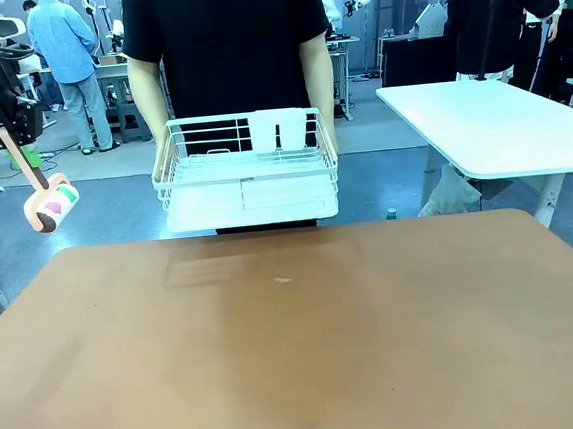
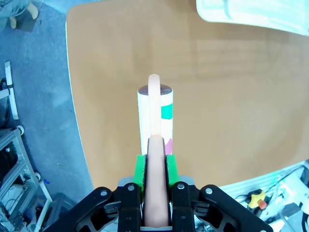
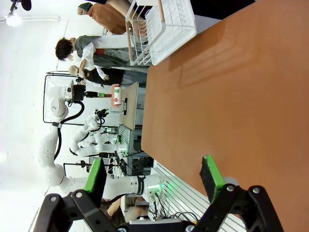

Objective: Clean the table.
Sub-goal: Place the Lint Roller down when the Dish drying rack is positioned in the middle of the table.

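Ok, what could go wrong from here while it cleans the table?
The left end effector grips the lint roller by its handle, well back from the roll, so pressing down could twist it loose. The person holds a rack at the table's far edge; a long stroke could hit it.

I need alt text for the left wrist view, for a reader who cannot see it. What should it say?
The left jaws are shut on the peach handle of a white lint roller, with the brown table behind it and blue-grey floor at the left. A white wire rack shows at the picture's top right.
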`<state>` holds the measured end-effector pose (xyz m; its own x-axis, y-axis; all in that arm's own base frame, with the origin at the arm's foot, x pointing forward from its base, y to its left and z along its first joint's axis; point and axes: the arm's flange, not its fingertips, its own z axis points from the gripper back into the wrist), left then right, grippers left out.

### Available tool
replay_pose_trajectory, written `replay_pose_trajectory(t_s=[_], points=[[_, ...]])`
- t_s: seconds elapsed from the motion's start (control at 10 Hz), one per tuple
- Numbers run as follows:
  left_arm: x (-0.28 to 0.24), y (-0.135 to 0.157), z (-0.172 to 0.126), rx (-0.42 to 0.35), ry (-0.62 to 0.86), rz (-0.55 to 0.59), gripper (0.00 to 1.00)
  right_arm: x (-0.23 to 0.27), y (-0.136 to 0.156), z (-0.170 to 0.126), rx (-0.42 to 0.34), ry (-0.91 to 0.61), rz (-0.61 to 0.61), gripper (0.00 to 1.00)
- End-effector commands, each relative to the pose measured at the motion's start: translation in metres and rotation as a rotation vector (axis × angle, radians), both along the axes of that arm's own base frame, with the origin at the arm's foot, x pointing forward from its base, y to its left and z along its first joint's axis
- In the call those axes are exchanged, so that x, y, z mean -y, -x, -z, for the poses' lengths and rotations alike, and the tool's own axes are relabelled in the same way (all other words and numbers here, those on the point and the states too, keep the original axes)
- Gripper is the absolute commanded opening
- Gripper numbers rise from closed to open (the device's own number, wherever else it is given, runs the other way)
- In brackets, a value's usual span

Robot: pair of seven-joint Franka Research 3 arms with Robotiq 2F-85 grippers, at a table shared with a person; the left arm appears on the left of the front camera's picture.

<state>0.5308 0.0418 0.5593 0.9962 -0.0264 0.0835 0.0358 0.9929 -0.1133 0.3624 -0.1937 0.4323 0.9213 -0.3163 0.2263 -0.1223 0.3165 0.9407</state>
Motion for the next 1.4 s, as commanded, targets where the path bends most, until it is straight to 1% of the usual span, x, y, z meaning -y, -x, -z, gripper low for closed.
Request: replay_pose_trajectory(t_s=[0.0, 1.3], points=[[-0.0023, 0.0010, -0.0042, -0.002, -0.011, -0.001, 0.21, -0.0003, 0.0002, -0.0038, 0.013, -0.014, -0.002, 1.00], [-0.0023, 0.0010, -0.0042, -0.002, -0.011, -0.001, 0.21, -0.0003, 0.0002, -0.0038, 0.013, -0.014, -0.002, 1.00]])
